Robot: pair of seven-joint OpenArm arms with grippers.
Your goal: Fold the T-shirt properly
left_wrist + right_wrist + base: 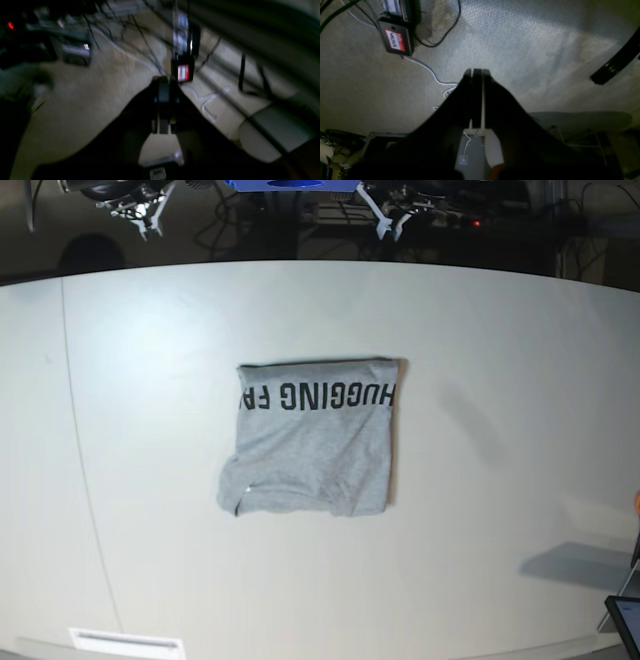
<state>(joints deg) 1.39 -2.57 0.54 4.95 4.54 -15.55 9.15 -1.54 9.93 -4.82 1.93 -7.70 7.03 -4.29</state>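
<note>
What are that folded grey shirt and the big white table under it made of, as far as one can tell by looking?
The T-shirt: soft knit fabric, probably cotton jersey. It looks matte and heathered grey, creases softly at its folded edges, and carries flat black printed lettering. The table: a hard, smooth white top, perhaps laminate or painted board. It is even and faintly sheened, with crisp shadows; the exact material cannot be told.

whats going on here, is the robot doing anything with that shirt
Not right now. The T-shirt lies folded into a rough rectangle in the middle of the white table, a line of black lettering showing along its far edge. Nothing touches it. Both arms are pulled back at the far edge of the table, off the shirt. The left gripper and right gripper are shut and empty, their wrist cameras looking at carpet and cables.
</note>
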